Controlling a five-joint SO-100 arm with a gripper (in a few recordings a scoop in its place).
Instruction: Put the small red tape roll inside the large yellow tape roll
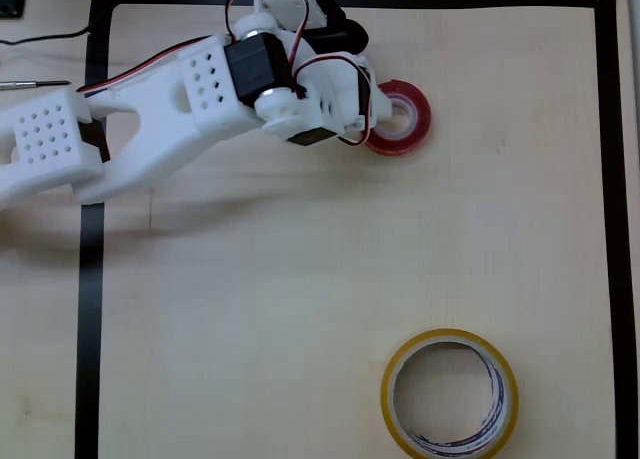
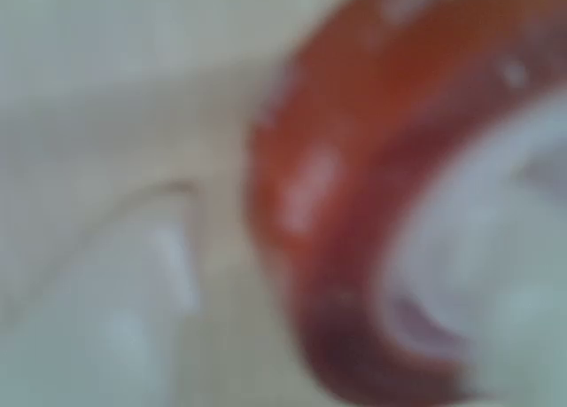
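In the overhead view the white arm [image 1: 150,129] reaches in from the left, and its claw [image 1: 372,114] sits at the left edge of the red roll [image 1: 400,117], which lies flat on the surface [image 1: 250,309] directly to the claw's right, its left rim tucked under the claw body. The claw is partly open at the rim, but whether it is already closing cannot be told: its tips are hidden from above, and the wrist view is too blurred to settle it, showing a pale finger [image 2: 124,327] at the lower left just beside the red roll [image 2: 354,185], which swells across the right with its white core toward the lower right corner. The yellow roll [image 1: 449,394] lies flat well apart from the claw, below it and a little to its right in the overhead view, its wide hole facing up and unobstructed. A black tape border [image 1: 90,309] frames the surface. The red roll looks light and stiff, a hard ring that should not deform under a pinch, though its glossy outer face is probably slippery. The likeliest secure hold is across the wall, one finger inside the core and one outside on the red face, on the side nearest the claw; a light roll like this may skid away if nudged before the fingers close.
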